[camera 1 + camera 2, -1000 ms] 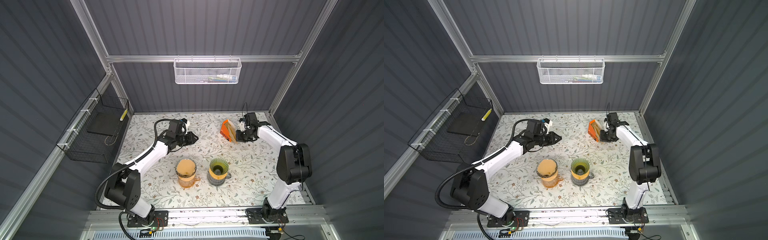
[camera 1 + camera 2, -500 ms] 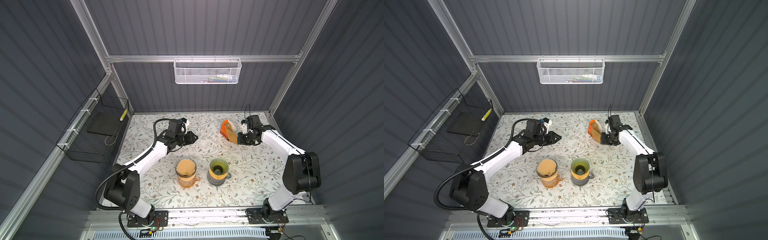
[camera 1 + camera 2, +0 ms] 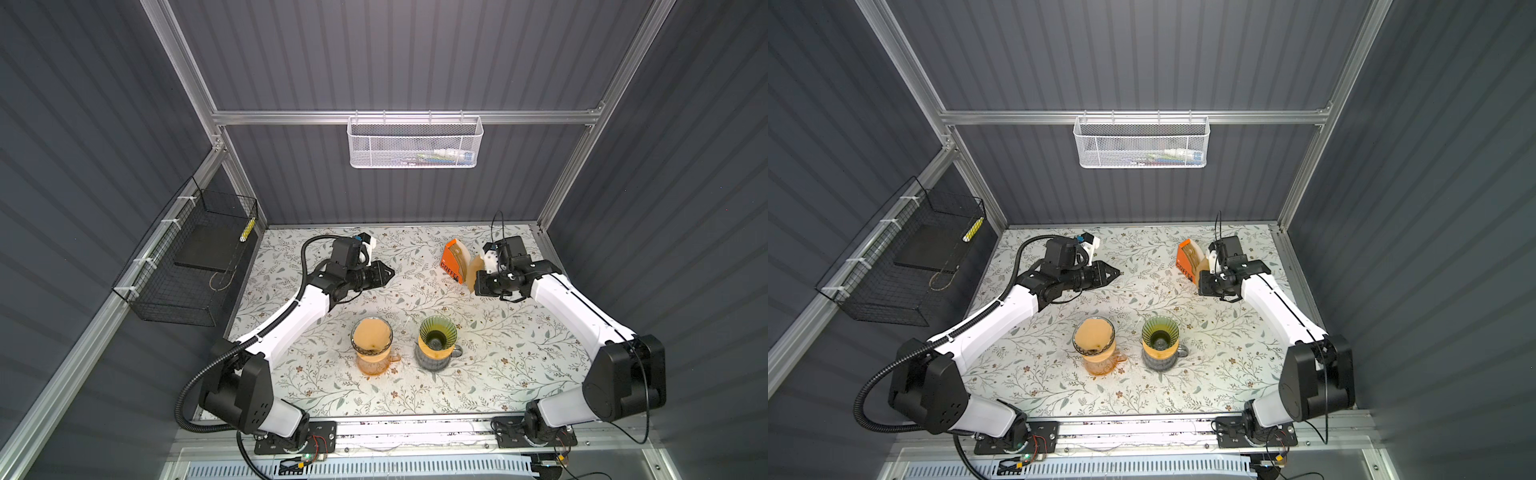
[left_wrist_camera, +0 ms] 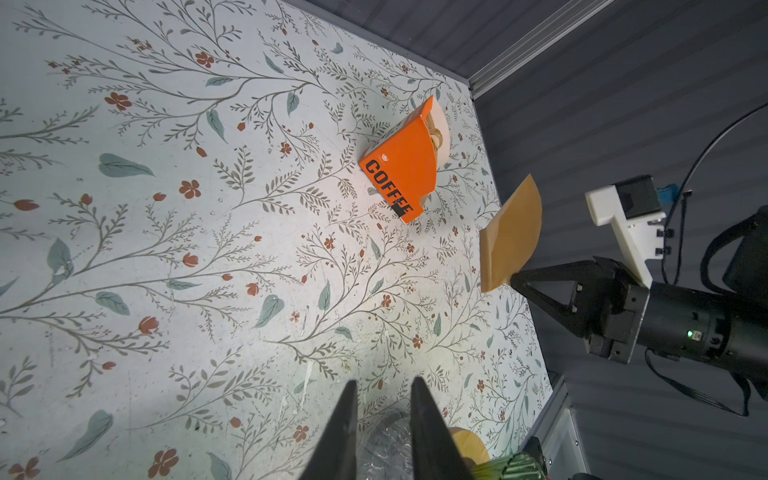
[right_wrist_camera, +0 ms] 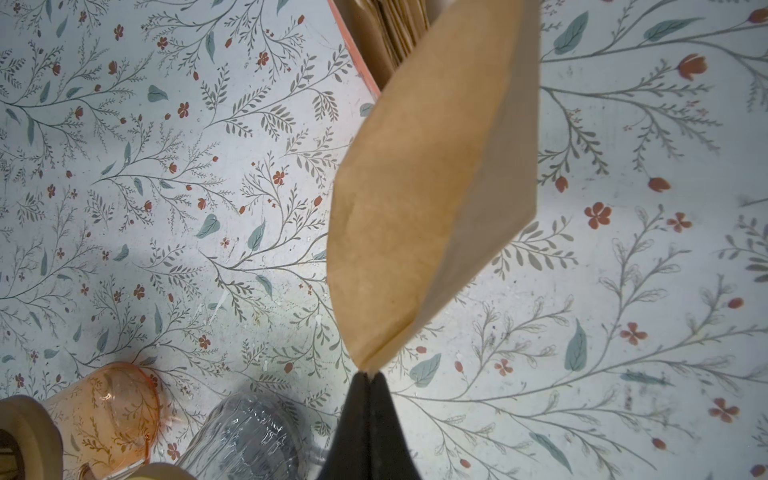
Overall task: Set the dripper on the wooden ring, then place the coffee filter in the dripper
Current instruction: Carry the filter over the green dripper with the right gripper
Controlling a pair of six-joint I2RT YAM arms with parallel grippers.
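My right gripper point(image 3: 477, 284) point(image 5: 368, 376) is shut on the pointed end of a brown paper coffee filter point(image 3: 473, 266) point(image 5: 428, 187), which hangs in the air just beside the orange COFFEE box point(image 3: 451, 262) point(image 4: 401, 174). The left wrist view shows the filter point(image 4: 513, 237) clear of the box. An empty green dripper point(image 3: 437, 331) point(image 3: 1160, 330) sits on a clear glass mug near the table's front middle, well away from the filter. My left gripper point(image 3: 390, 273) point(image 4: 384, 386) hovers over the table's back middle, open a little, with nothing between its fingers.
An orange glass mug point(image 3: 374, 357) carries a second dripper with a tan lining point(image 3: 371, 336), left of the green one. More filters stand in the orange box point(image 5: 395, 25). A white wire basket point(image 3: 415, 143) hangs on the back wall, a black one point(image 3: 187, 257) on the left wall.
My right gripper has drawn the filter away from the orange box, slightly toward the table's front. The left arm has barely moved.
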